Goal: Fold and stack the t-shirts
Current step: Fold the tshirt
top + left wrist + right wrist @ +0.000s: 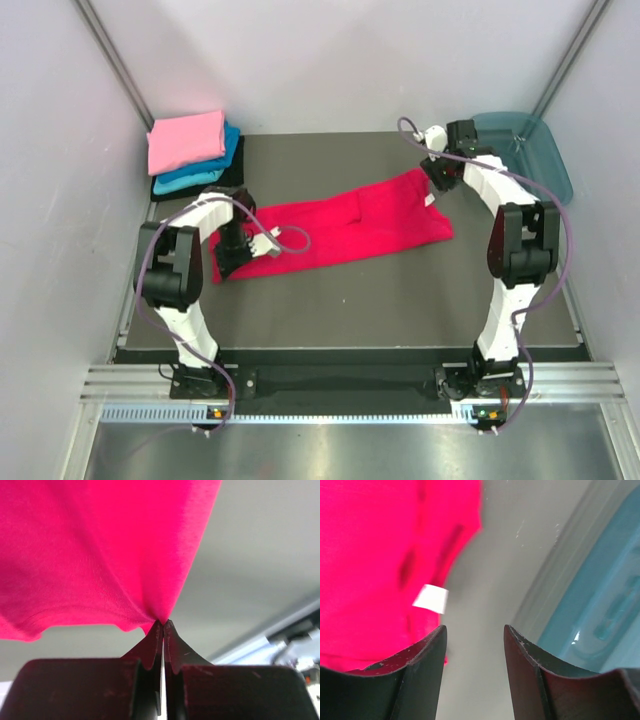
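A crimson-red t-shirt [340, 228] lies as a long band across the dark mat. My left gripper [226, 262] is at its left end. In the left wrist view the left gripper [163, 622] is shut on a pinch of the red cloth [90, 550], which hangs bunched from the tips. My right gripper [436, 180] hovers at the shirt's far right corner. In the right wrist view the right gripper [474, 632] is open and empty, with the shirt [375, 555] and its white label [431, 598] just to the left. At the back left, a pink shirt [186, 140] lies folded on a turquoise one [222, 160] and a black one [196, 187].
A translucent teal tub [530, 150] stands at the back right corner, close to the right gripper, and shows as the tub [605, 600] in the right wrist view. Grey walls enclose the mat [380, 300] on the left, back and right.
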Controlling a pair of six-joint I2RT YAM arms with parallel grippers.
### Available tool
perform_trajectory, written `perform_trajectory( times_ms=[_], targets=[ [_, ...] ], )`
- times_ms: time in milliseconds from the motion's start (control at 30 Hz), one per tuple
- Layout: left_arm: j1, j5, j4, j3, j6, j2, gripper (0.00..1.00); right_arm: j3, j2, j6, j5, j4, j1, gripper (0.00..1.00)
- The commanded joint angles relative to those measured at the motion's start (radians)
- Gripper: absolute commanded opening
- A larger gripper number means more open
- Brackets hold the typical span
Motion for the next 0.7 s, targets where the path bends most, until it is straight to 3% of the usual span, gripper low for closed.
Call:
perform_trajectory(
  times_ms=[0, 167, 667],
  targets=[
    [-0.003, -0.028, -0.128, -0.038, 0.040, -0.075, 0.00, 0.047, 0.049, 0.047, -0.057, -0.042, -0.007, 0.49],
    [-0.006, -0.026, -0.208, -0.044, 0.049, -0.083, 0.00, 0.102, 0.107, 0.055, -0.092, -0.078, -0.011, 0.49],
    [-0.027, -0.014, -0.211, -0.015, -0.011, -0.048, 0.00, 0.191, 0.221, 0.064, -0.237, -0.149, -0.010, 0.49]
  ],
)
